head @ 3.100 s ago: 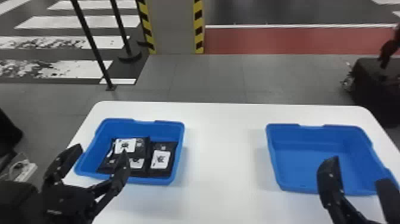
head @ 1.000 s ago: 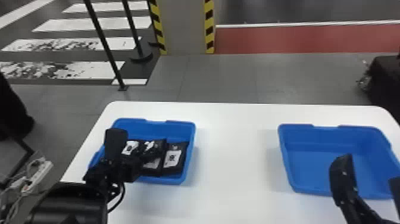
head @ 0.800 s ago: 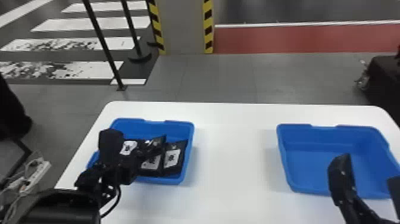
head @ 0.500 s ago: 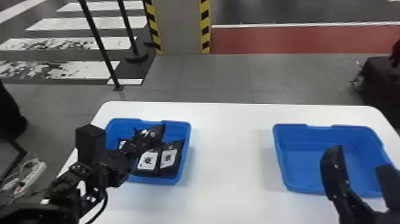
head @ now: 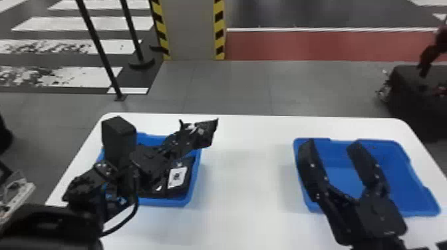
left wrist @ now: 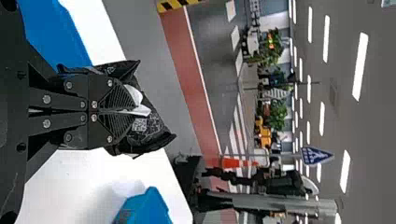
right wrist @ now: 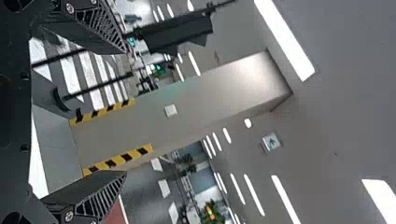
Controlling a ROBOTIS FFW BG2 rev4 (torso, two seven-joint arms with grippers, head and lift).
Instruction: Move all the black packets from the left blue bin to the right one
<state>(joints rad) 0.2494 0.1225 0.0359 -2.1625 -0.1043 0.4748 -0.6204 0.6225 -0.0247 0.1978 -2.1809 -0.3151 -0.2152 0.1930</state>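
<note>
Black, crinkled film wraps the packet held in the left claw; it juts out past the fingertips, its pointed corners spread to either side. In the left wrist view, the claw's flat, ridged fingers press together on the packet, and a glossy white patch creases right beside their tips. The head view shows the packet across the far right corner of the left bin, a shallow blue tray with rounded edges. Another black packet, bearing a pale rectangular label, lies in that bin, below the held one in the view. Both bins rest on a smooth white surface. The right claw, its grooved fingers wide apart, shows against the right bin, also blue, with a notched rim.
</note>
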